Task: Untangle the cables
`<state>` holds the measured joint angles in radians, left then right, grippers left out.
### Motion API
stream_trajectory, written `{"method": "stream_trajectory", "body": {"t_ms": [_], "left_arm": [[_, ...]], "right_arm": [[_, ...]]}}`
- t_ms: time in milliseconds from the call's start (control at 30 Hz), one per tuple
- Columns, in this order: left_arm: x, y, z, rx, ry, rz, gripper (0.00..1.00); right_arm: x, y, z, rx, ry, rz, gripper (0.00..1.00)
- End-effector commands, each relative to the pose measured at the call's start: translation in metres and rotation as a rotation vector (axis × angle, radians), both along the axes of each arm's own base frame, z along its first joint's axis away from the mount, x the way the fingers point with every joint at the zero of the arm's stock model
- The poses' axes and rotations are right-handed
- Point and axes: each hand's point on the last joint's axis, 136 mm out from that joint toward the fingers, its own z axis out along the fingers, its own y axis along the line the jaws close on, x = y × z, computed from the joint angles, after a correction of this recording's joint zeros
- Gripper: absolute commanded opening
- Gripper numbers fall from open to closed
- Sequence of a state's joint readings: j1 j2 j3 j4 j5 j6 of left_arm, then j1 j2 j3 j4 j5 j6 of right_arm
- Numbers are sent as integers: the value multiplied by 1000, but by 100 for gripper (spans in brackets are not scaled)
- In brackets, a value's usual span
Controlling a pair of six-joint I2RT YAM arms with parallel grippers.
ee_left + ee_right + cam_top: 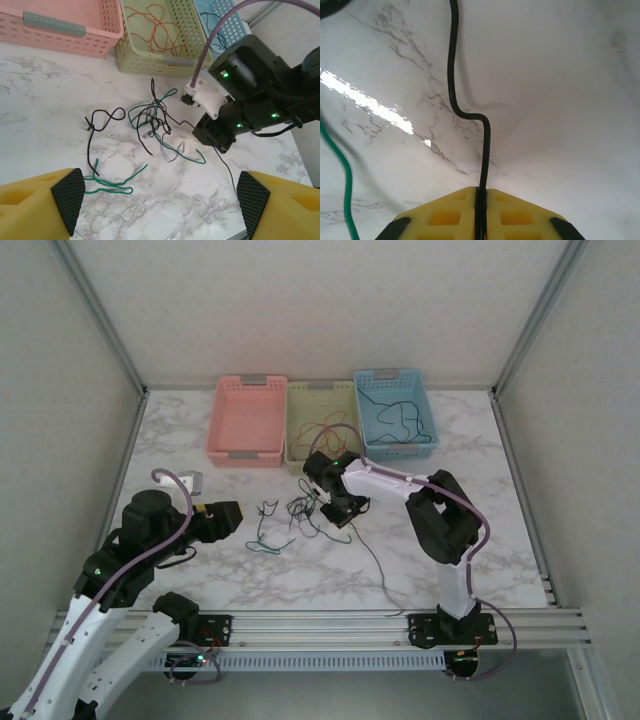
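Note:
A tangle of black and green cables (300, 508) lies on the marble table in front of the baskets, and in the left wrist view the cables (152, 120) spread beside a separate green cable (112, 186). My right gripper (338, 512) is down at the tangle's right side. Its yellow fingers (445, 215) are shut on a black cable (452, 75), which runs away from the jaws across the table. A green cable (345, 185) passes at the left. My left gripper (225, 518) hovers left of the tangle, its jaws wide open with nothing between the pads (67, 200).
Three baskets stand at the back: pink (247, 420), green (298, 440) with reddish cables inside, blue (372, 385) with a black cable inside. A thin dark cable (378, 570) trails toward the front rail. The right arm (250, 80) is at the upper right of the left wrist view.

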<state>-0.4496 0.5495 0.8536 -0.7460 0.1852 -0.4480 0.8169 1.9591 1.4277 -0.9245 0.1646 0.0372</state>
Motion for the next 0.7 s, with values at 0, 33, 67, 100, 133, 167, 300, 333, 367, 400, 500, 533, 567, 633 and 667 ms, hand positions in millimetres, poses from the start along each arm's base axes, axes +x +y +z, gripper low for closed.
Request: {"method": "stream_trajectory", "body": {"t_ms": [0, 33, 67, 100, 133, 167, 300, 333, 367, 400, 500, 533, 567, 633, 667], "left_arm": [[-3, 2, -5, 13, 14, -4, 82], [-3, 2, -5, 11, 14, -3, 82], [-3, 1, -5, 10, 14, -7, 82], [-3, 1, -4, 4, 14, -6, 82], [-3, 0, -5, 1, 17, -8, 82], [-3, -1, -5, -5, 18, -8, 82], [-1, -8, -5, -50, 25, -22, 82], [0, -11, -5, -68, 24, -30, 82], [1, -14, -6, -85, 25, -37, 82], [3, -19, -7, -108, 30, -45, 82], [11, -36, -12, -209, 45, -77, 81], [13, -42, -13, -234, 48, -91, 80], [14, -46, -15, -242, 44, -99, 80], [18, -53, -18, -232, 22, -119, 80], [20, -56, -18, -226, 15, -124, 80]], "right_arm": [[9, 3, 39, 40, -107, 2, 9], [10, 3, 45, 47, -120, 1, 8], [11, 1, 51, 52, -134, -3, 8], [11, 0, 58, 56, -151, -3, 8], [12, -1, 66, 64, -167, -5, 7], [12, -2, 72, 72, -180, -6, 6], [6, 1, 100, 148, -200, -1, 5], [4, 3, 105, 172, -202, 3, 5], [3, 5, 110, 193, -202, 6, 4], [1, 6, 114, 212, -203, 8, 4], [1, 9, 121, 244, -215, 12, 2], [1, 10, 124, 255, -222, 12, 2], [1, 11, 126, 262, -222, 14, 1], [-1, 14, 129, 282, -212, 19, 1], [-2, 15, 131, 292, -209, 21, 0]]}}
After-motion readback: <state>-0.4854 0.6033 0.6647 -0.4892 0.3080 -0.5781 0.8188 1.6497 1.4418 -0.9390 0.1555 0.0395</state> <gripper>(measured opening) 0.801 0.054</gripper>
